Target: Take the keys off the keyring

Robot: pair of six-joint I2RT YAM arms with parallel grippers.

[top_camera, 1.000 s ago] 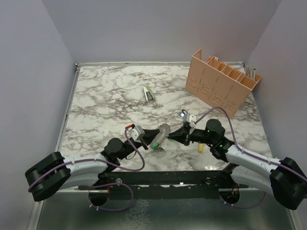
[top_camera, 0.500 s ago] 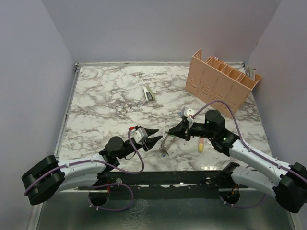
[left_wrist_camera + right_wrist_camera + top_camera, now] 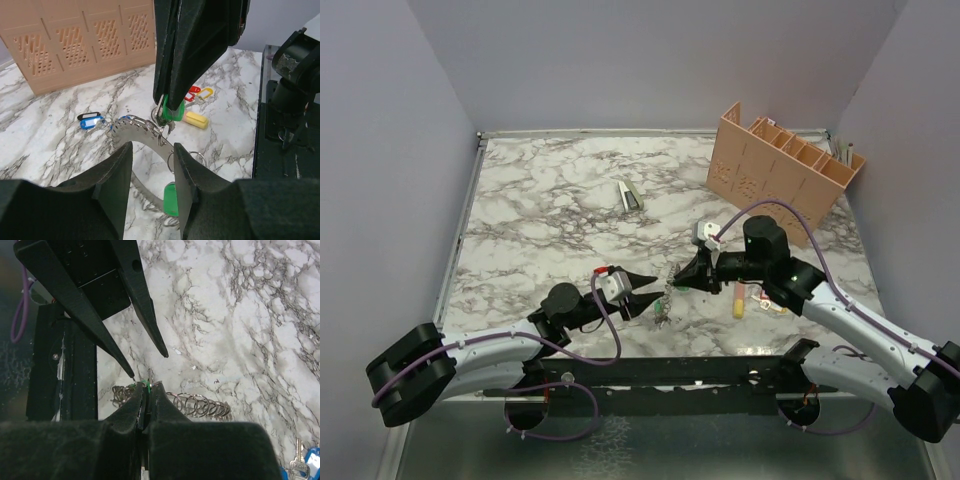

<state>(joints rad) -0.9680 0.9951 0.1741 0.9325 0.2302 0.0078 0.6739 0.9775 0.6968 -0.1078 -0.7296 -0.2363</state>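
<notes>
While the left gripper [image 3: 648, 292] stands about half open and grips nothing, the keyring [image 3: 139, 131] hangs in the air just before its fingers [image 3: 112, 185] — a stretched grey coil whose long axis, in the left wrist view, runs from upper left to lower right. Just beside its upper-left end lies a blue key [image 3: 90, 121]; its white label is too small to read. Further right, the right gripper [image 3: 676, 283] is closed tight on the head of a green key [image 3: 170, 111] that hangs at the coil.
</notes>
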